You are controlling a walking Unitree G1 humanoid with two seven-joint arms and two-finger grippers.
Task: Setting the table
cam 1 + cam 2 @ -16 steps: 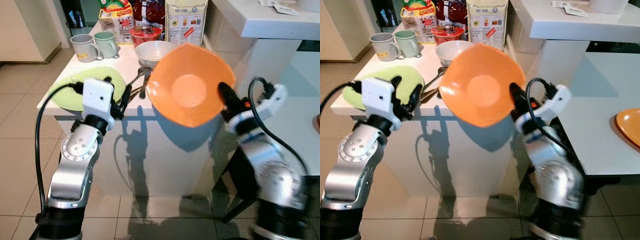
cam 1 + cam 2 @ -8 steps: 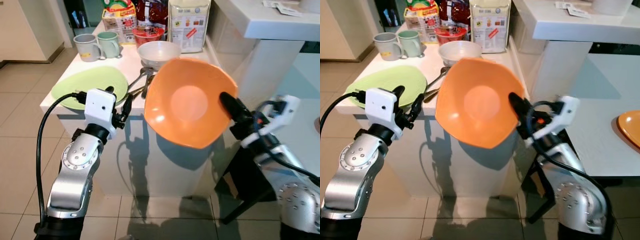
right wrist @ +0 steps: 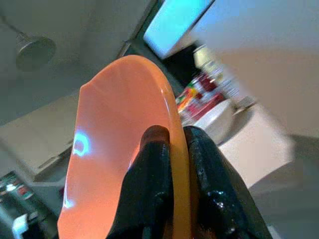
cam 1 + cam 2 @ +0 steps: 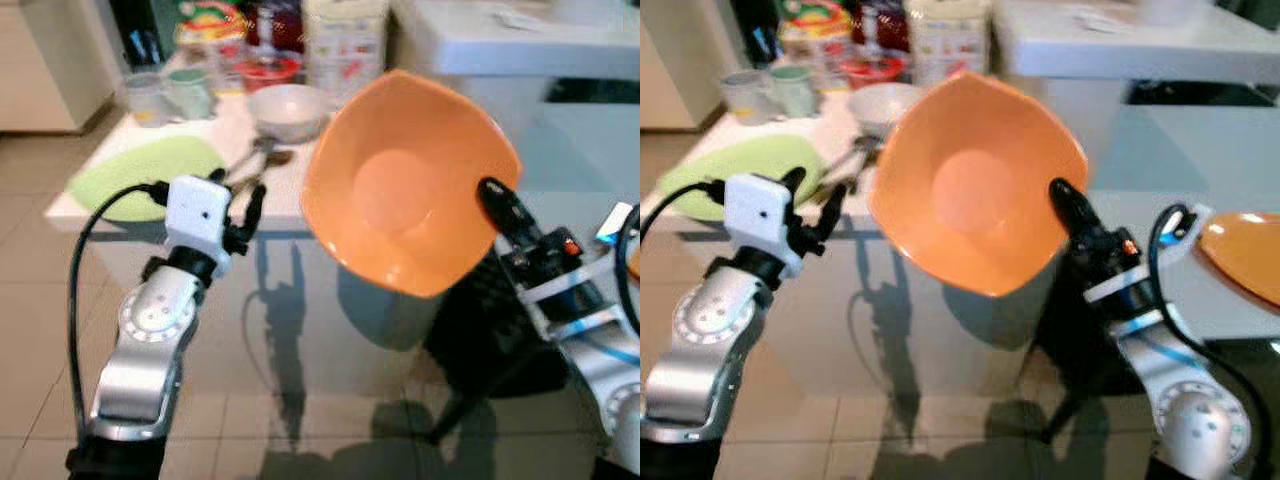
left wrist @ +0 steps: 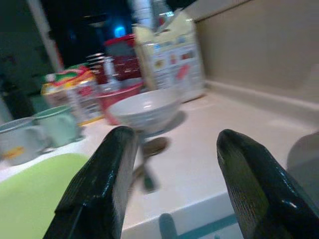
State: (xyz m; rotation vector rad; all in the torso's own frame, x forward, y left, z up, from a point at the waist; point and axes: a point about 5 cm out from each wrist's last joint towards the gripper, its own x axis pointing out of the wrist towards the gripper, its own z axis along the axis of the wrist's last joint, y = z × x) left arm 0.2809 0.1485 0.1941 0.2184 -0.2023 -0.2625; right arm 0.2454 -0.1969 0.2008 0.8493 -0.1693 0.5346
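Currently I am logging these items from the head and wrist cameras.

Right hand (image 4: 487, 190): I am seeing its two black fingers pinching the rim of a large orange squarish plastic bowl (image 4: 405, 195), one finger (image 3: 152, 184) inside the rim and the other outside. The bowl is hanging tilted in the air, its hollow facing the head camera, in front of the white tabletop (image 4: 235, 150) and not touching it.

Left hand (image 4: 245, 205): I am holding it spread and gripping nothing, just at the near edge of the tabletop; its fingers (image 5: 102, 189) are pointing across the surface toward the white bowl.

On the tabletop I am counting:
- a flat light-green plate (image 4: 145, 175) near the left corner;
- a white ceramic bowl (image 4: 288, 108) further back;
- metal spoons (image 4: 255, 160) lying between plate and white bowl;
- a grey mug (image 4: 145, 98) and a pale green mug (image 4: 190, 92) side by side at the back left;
- a red bowl (image 4: 268, 68) behind the white one;
- packaged food bags (image 4: 345, 40) standing along the back.

To the right, a second orange dish (image 4: 1245, 255) is resting on a lower white surface (image 4: 1200, 300). Head views are slightly blurred.
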